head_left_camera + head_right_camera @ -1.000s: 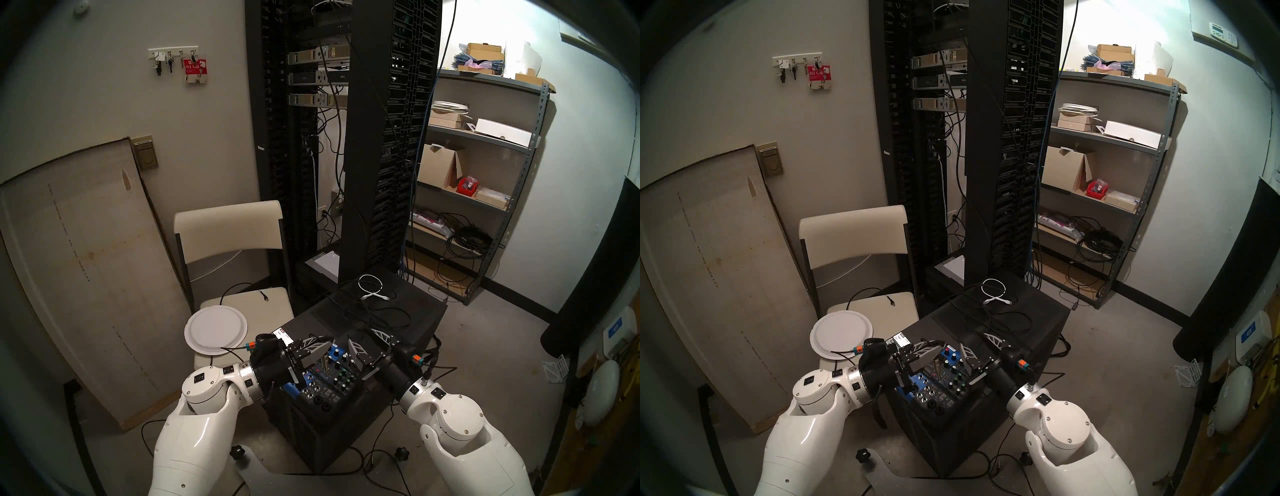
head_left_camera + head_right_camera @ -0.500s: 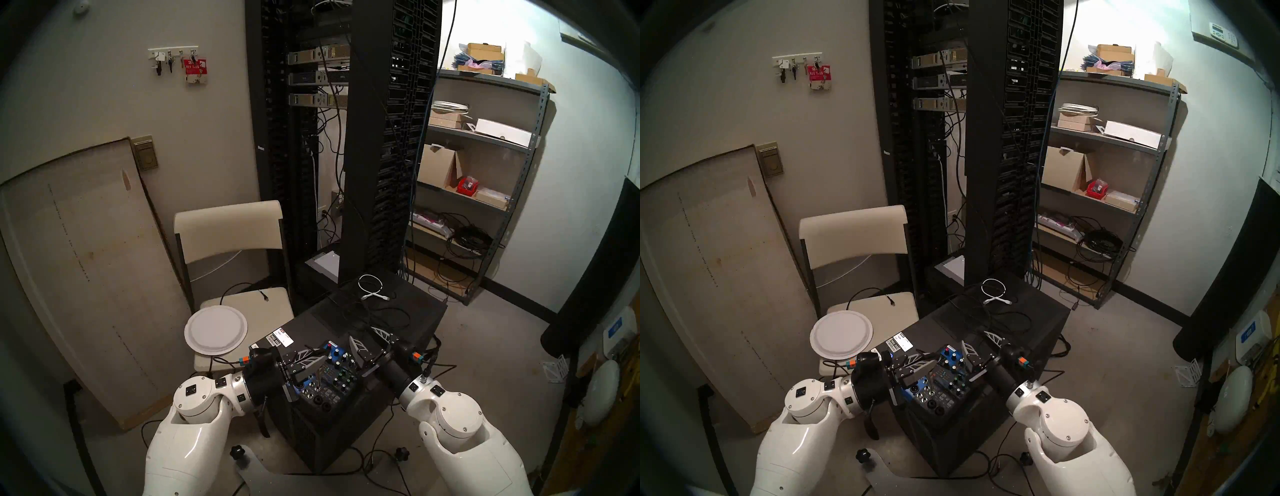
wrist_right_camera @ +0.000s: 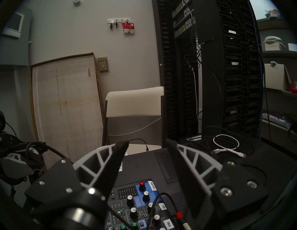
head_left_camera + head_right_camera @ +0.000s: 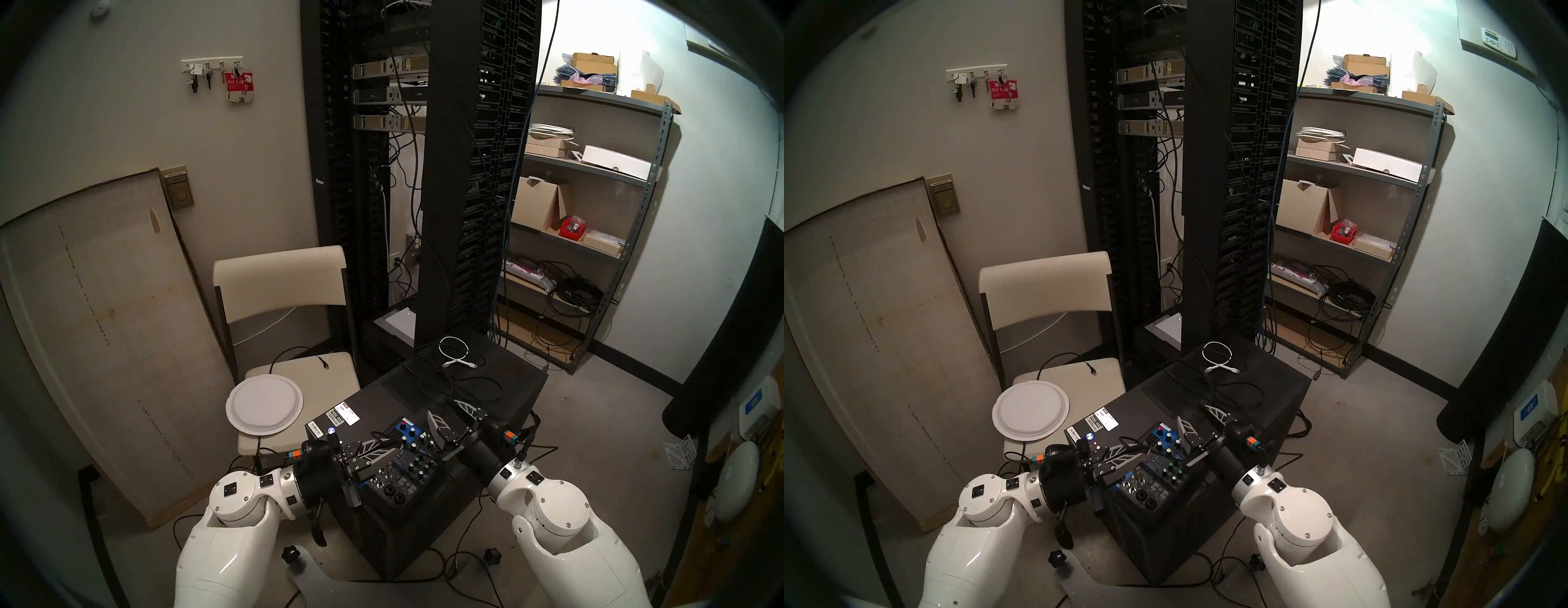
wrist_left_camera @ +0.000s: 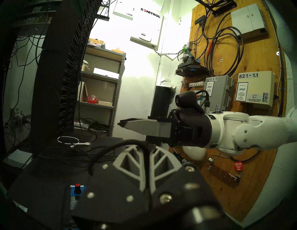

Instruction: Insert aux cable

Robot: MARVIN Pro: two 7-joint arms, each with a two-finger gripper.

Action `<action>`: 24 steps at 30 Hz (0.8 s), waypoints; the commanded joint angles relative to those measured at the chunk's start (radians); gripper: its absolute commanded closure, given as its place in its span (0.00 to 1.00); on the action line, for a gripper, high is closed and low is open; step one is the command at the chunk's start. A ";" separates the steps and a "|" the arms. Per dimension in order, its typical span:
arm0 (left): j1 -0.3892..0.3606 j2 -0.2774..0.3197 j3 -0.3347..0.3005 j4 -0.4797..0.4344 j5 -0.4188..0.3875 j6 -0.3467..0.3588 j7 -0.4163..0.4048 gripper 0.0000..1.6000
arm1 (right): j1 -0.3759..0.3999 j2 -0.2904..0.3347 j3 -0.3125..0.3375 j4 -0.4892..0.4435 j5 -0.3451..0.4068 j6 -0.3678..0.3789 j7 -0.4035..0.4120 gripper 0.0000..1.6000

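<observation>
My left gripper (image 4: 392,446) is shut on the aux cable. Its silver jack plug (image 4: 388,470) points down over the near sockets of the small blue-and-black mixer (image 4: 413,460); I cannot tell if the tip touches a socket. In the left wrist view the black cord (image 5: 112,147) runs out between my shut left fingers (image 5: 128,162). My right gripper (image 4: 449,414) is open and empty over the mixer's far right side. In the right wrist view its fingers (image 3: 119,154) stand apart above the mixer's knobs (image 3: 133,210).
The mixer sits on a black case (image 4: 500,382) with loose black cords and a white coiled cable (image 4: 456,352). Another cord with a red-ringed plug (image 3: 178,215) lies on the mixer. A chair holding a paper plate (image 4: 264,403) stands left; the server rack (image 4: 445,191) is behind.
My left gripper has moved toward me and down with the plug, from over the mixer's middle to its near sockets. The right gripper has hardly moved.
</observation>
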 commanded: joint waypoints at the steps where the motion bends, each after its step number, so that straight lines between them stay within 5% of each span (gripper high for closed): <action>1: -0.009 -0.006 -0.006 0.011 -0.023 -0.049 -0.028 1.00 | 0.010 -0.004 -0.002 -0.019 0.000 -0.012 0.003 0.32; 24: -0.012 -0.022 0.014 0.035 0.036 -0.155 -0.029 1.00 | 0.010 -0.009 0.002 -0.023 0.003 -0.014 0.005 0.27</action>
